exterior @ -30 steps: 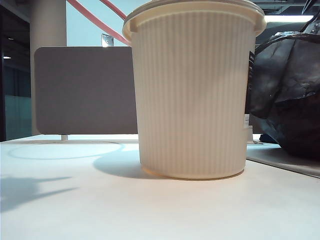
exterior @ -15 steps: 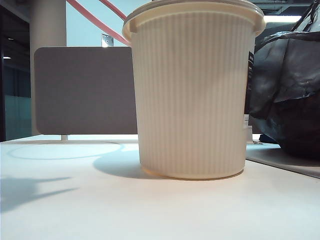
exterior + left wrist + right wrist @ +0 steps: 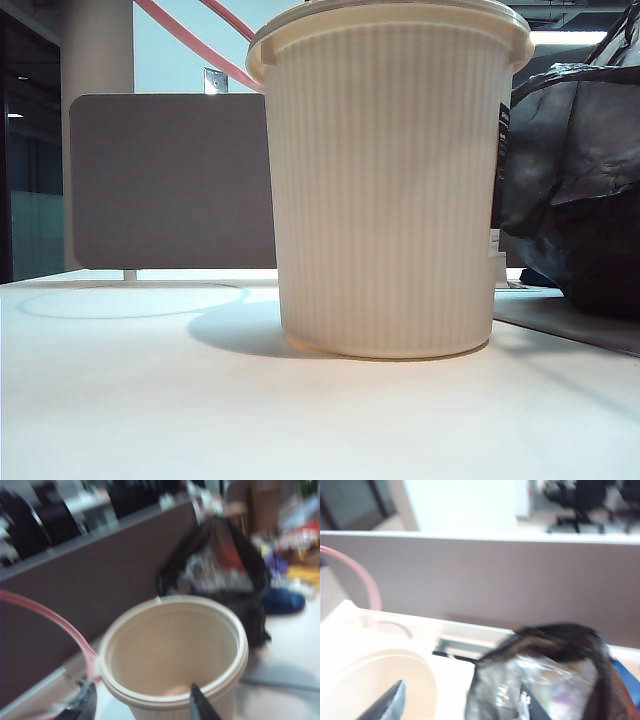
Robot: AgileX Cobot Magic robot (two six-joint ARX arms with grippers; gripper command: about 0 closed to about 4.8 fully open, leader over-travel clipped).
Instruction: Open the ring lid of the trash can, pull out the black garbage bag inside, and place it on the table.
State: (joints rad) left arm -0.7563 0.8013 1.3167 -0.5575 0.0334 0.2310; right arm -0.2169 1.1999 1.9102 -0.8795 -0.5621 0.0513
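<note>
In the exterior view, going left to right: the brown-grey partition panel (image 3: 170, 180) stands at the far edge of the table (image 3: 200, 410); the ring lid (image 3: 190, 42) rises as a thin salmon-pink arc up and away from the rim of the trash can (image 3: 385, 190), hinged open behind it; the trash can stands upright at the centre of the table; the black garbage bag (image 3: 580, 190) sits just beside the can on its right, out of the can and resting at table level; neither gripper shows in this view.

Left wrist view: the left gripper (image 3: 140, 705) hovers above the near rim of the trash can (image 3: 172, 650); its fingertips (image 3: 200, 705) are spread apart and hold nothing; the can's interior shows bare cream plastic; the ring lid (image 3: 55, 620) arcs away from the rim on the partition side; the black garbage bag (image 3: 220, 575) lies beyond the can, well apart from this gripper.

Right wrist view: the right gripper (image 3: 460, 702) has its jaws spread wide; the black garbage bag (image 3: 550, 675) lies directly in front of it, partly between the fingertips; contact cannot be told through the blur; the trash can (image 3: 375, 685) sits to one side of the bag; the ring lid (image 3: 362, 580) curves up above it.
</note>
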